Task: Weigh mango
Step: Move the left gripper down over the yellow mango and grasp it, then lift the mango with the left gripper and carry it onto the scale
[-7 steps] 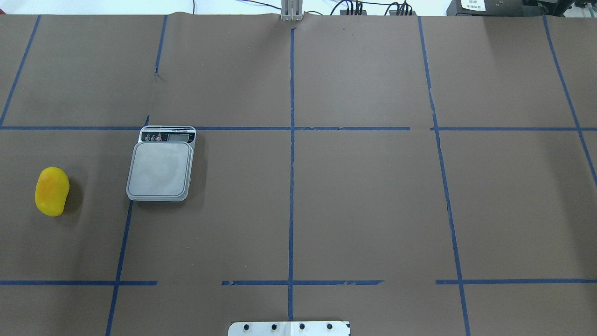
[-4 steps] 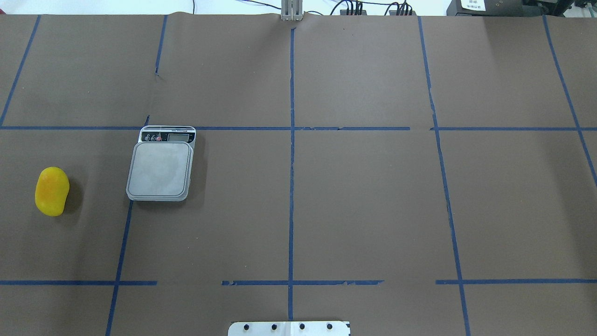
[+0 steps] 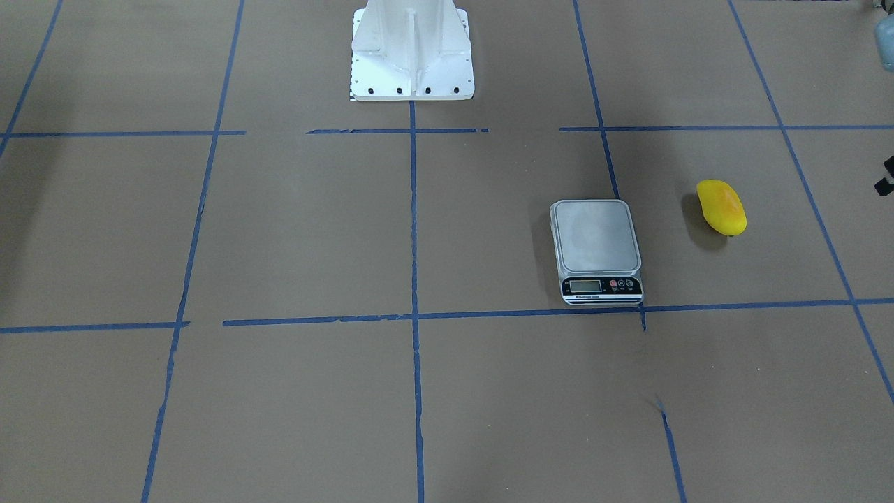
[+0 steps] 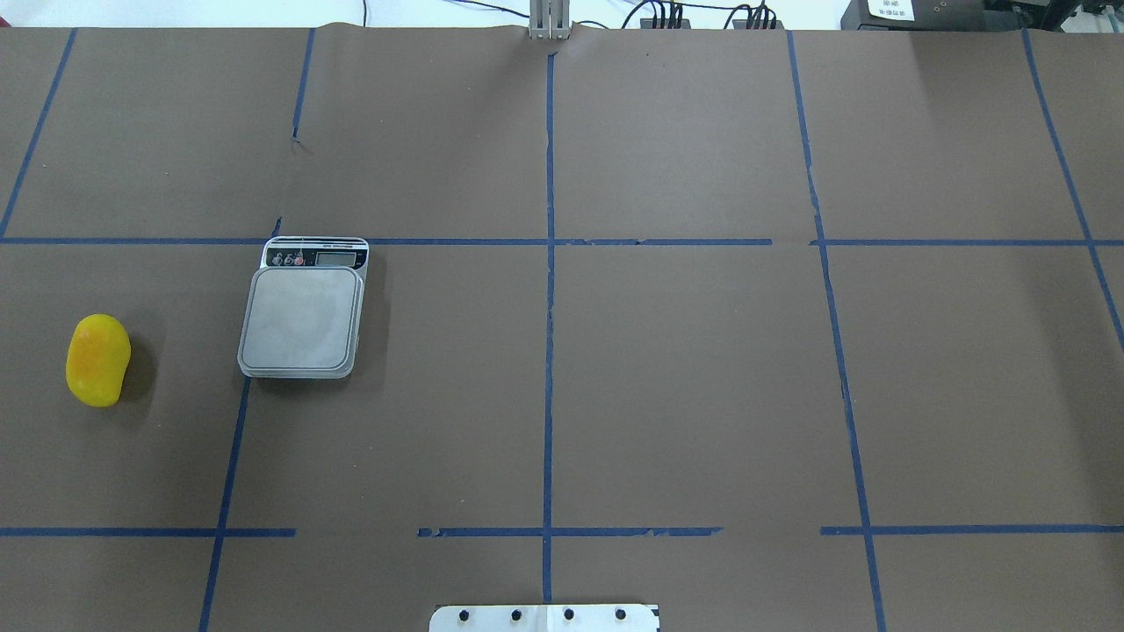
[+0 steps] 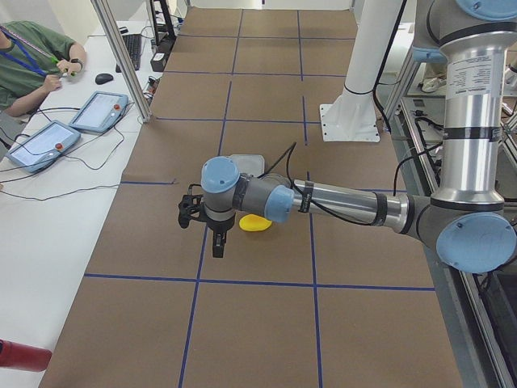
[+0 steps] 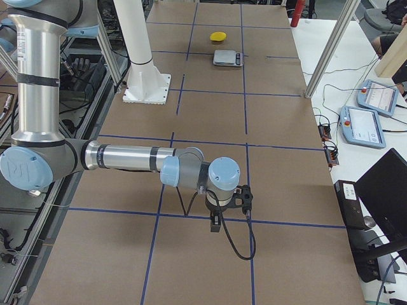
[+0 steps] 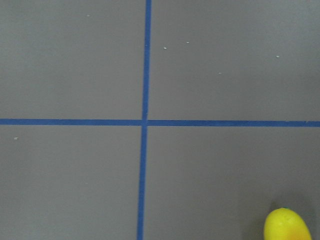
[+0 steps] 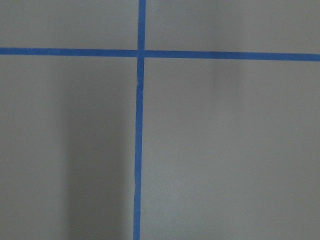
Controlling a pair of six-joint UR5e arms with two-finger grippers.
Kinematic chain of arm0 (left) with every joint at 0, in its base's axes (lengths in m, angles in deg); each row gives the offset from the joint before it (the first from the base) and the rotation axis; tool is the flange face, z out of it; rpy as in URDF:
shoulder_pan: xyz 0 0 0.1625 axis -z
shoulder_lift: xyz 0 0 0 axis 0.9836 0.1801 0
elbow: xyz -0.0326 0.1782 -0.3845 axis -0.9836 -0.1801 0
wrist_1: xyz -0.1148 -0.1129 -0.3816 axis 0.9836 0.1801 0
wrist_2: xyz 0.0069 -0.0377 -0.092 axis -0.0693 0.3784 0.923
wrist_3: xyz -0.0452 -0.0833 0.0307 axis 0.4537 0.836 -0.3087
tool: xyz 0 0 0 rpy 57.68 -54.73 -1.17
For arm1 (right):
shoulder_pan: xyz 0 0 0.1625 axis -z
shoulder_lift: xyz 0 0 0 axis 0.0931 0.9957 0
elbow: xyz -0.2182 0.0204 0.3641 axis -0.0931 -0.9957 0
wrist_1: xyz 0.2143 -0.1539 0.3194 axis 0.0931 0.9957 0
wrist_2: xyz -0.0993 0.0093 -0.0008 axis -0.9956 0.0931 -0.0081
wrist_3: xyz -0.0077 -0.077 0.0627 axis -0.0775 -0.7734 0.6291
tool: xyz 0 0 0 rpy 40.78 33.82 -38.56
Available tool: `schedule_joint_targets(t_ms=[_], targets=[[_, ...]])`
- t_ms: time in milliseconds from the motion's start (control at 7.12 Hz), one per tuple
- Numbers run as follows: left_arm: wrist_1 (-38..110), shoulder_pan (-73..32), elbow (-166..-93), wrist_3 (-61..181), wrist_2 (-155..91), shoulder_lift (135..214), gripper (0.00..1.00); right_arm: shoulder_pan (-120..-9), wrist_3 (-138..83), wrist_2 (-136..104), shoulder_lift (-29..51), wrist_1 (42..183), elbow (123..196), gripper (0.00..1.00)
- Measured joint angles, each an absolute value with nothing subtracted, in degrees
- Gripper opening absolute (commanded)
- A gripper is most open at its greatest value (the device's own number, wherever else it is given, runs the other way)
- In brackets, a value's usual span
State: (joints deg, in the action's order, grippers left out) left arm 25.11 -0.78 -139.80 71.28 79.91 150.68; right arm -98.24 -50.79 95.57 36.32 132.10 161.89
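The yellow mango (image 4: pixel 97 360) lies on the brown table, left of the scale (image 4: pixel 302 318), whose grey platform is bare. Both also show in the front view: mango (image 3: pixel 721 207), scale (image 3: pixel 596 244). In the exterior left view my left gripper (image 5: pixel 202 230) hangs above the table just beyond the mango (image 5: pixel 257 223), on the side away from the scale (image 5: pixel 242 164). The mango's tip shows at the bottom right of the left wrist view (image 7: pixel 287 226). My right gripper (image 6: pixel 229 206) hovers at the far right end of the table. I cannot tell whether either gripper is open or shut.
A white post (image 3: pixel 412 52) stands at the table's near middle edge. Blue tape lines cross the brown cover. Operators' tablets (image 5: pixel 98 111) and cables lie on the side bench, and a person (image 5: pixel 32 65) sits there.
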Motion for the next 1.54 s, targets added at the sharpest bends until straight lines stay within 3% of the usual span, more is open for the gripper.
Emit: schedule_joint_targets(t_ms=[421, 982, 1123, 1263, 1404, 1544], targets=[[42.6, -15.4, -138.5, 93.6, 73.2, 147.1, 1.0, -98.2, -50.8, 95.6, 36.3, 132.0, 161.9, 1.0], [46.9, -28.4, -135.3, 106.2, 66.4, 149.5, 1.0, -98.2, -50.8, 95.6, 36.3, 132.1, 161.9, 1.0], [47.0, -29.4, -134.2, 106.4, 65.8, 150.4, 0.89, -98.2, -50.8, 95.6, 36.3, 132.1, 161.9, 1.0], [47.0, -29.8, -133.8, 106.4, 65.6, 150.8, 0.46, -98.2, -50.8, 95.6, 36.3, 132.1, 161.9, 1.0], [47.0, -30.0, -133.7, 106.2, 65.5, 150.8, 0.1, -98.2, -50.8, 95.6, 36.3, 132.1, 161.9, 1.0], [47.0, -30.0, -133.7, 106.1, 65.5, 150.6, 0.0, -98.2, -50.8, 95.6, 36.3, 132.0, 161.9, 1.0]])
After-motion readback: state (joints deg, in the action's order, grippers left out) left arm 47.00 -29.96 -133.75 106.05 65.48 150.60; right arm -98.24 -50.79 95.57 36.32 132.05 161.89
